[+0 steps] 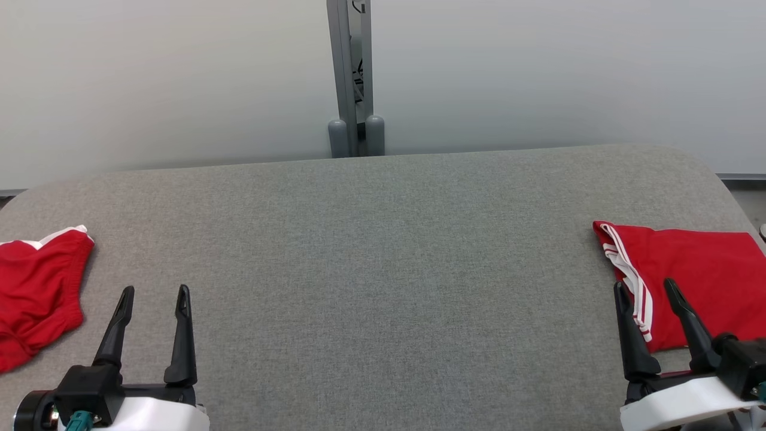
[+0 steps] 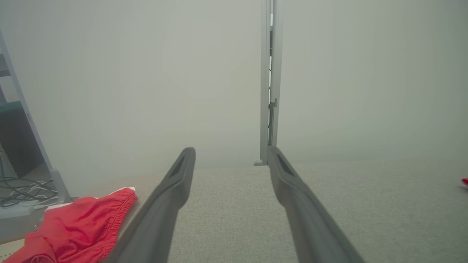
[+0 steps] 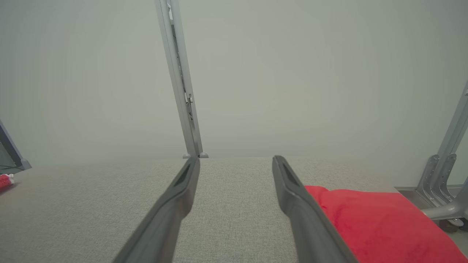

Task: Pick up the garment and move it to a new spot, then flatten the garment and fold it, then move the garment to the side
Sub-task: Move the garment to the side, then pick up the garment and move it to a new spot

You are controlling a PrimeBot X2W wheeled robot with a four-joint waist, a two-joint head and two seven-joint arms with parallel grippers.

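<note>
Left gripper spread wide, near crumpled red garment with white trim. Right gripper spread likewise, at white-striped edge of folded red garment. Grey table.

Grey woven table top: runs across the whole foreground, rounds off at the two far corners. Behind it, pale plain wall panels on the left and on the right. Between the panels, upright grey metal post; ends just behind the far table edge in two rounded grey caps, side by side. In the left wrist view, beyond the table's left end, slanted grey frame leg, with loose dark and white cables lying near its foot. In the right wrist view, past the table's right end, grey metal bracket, low, under a slanted grey bar.
</note>
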